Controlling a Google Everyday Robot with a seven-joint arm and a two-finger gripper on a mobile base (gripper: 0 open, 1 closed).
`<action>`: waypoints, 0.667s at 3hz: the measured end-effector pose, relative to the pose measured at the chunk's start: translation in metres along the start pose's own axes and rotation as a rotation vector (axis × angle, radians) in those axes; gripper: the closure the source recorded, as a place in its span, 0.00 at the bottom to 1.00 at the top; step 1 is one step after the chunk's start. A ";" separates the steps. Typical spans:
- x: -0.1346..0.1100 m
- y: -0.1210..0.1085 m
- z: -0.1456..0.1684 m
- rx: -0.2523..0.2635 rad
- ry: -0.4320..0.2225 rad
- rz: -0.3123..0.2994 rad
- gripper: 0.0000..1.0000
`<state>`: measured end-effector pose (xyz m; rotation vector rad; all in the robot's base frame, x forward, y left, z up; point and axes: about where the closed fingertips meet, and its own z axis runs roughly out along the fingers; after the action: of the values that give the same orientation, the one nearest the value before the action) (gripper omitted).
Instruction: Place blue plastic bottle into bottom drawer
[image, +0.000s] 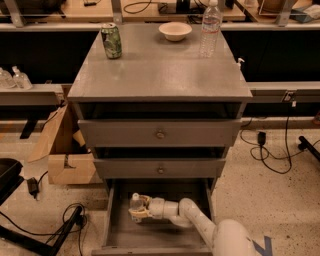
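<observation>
One claw inside bottom drawer, opening around blue plastic bottle, left of centre.

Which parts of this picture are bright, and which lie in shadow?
Camera view: the cabinet top is evenly lit; the gaps above both upper drawers are black; the bottom drawer is dim, yet the gripper inside it, opening around the blue plastic bottle, is visible.
</observation>
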<state>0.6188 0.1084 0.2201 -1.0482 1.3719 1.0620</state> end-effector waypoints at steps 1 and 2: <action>0.000 0.002 0.003 -0.005 -0.002 0.001 0.43; -0.001 0.003 0.005 -0.009 -0.003 0.002 0.20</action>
<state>0.6169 0.1144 0.2207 -1.0512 1.3672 1.0715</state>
